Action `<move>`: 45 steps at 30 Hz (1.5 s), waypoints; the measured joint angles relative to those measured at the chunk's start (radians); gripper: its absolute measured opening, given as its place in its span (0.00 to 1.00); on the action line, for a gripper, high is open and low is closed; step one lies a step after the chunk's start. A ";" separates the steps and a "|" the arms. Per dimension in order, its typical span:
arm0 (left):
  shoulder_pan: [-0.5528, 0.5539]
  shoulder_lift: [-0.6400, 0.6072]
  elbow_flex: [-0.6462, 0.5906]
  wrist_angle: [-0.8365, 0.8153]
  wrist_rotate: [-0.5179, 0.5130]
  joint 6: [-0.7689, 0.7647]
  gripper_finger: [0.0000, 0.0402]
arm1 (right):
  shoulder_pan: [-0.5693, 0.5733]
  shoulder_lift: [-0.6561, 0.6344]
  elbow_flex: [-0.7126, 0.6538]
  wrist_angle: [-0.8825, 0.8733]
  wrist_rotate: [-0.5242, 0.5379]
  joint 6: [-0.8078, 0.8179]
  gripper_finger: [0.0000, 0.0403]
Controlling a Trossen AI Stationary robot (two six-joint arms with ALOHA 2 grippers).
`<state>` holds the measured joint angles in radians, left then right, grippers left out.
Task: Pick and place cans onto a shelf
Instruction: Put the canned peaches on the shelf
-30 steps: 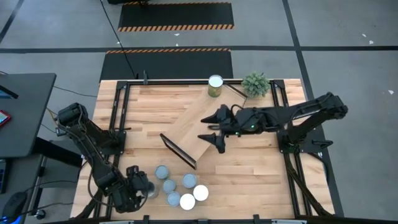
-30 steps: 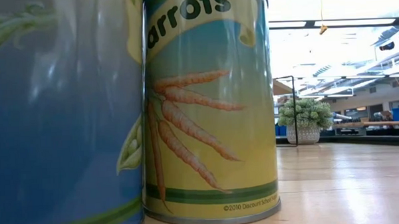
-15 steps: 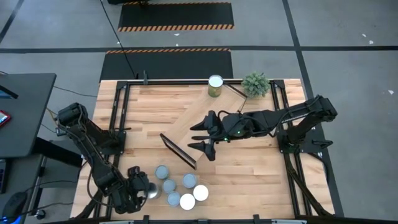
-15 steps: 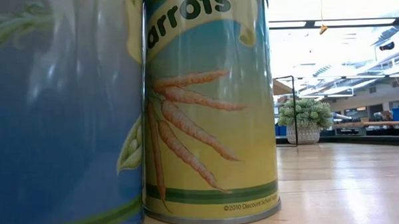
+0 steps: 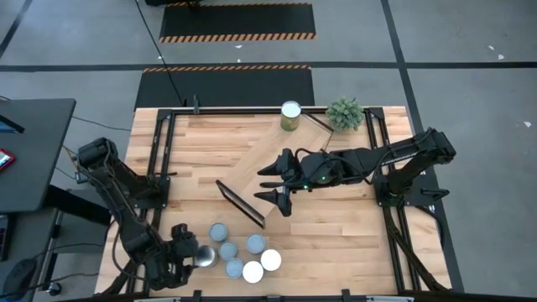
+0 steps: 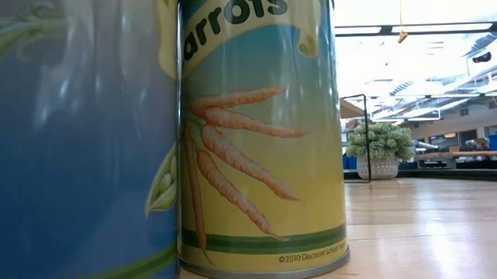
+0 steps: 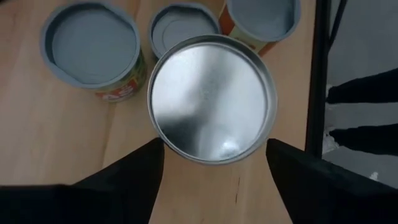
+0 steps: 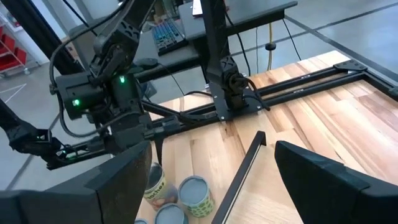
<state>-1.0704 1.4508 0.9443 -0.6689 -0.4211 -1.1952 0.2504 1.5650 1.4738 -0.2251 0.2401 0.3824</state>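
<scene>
left gripper [image 5: 195,257] open, backing away from can [image 5: 204,255]

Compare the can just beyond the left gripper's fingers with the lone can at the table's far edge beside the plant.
The first can sits just beyond the left gripper's open fingers at the near left corner, next to the cluster of cans; the lone can stands free by the plant. The first can's top looks bare silver metal; the lone can's top looks white. From above, both show round tops.

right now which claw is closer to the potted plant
Right. The right claw hangs open over the shelf, mid-table. The left claw is at the opposite near corner, open beside a can. The plant stands at the far edge.
</scene>
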 joint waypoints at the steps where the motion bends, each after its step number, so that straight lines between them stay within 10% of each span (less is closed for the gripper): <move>1: -0.007 -0.002 0.000 0.000 -0.013 -0.002 0.71 | 0.000 0.000 0.000 -0.001 0.000 0.000 0.86; 10: -0.023 -0.007 0.000 -0.006 -0.021 -0.006 0.65 | 0.000 0.000 0.000 -0.002 0.000 0.007 0.86; 21: -0.044 0.003 -0.001 0.005 0.327 0.009 0.70 | -0.011 0.000 0.000 -0.018 0.000 0.001 0.86; 33: -0.043 0.003 -0.003 -0.064 0.287 -0.155 0.98 | -0.013 -0.001 0.000 -0.018 0.004 0.015 0.86; 45: -0.167 0.073 -0.004 -0.029 -0.124 -0.206 0.99 | -0.016 -0.001 0.000 -0.018 0.004 0.037 0.86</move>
<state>-1.2377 1.5237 0.9401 -0.6976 -0.5449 -1.4016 0.2344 1.5642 1.4734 -0.2428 0.2443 0.4198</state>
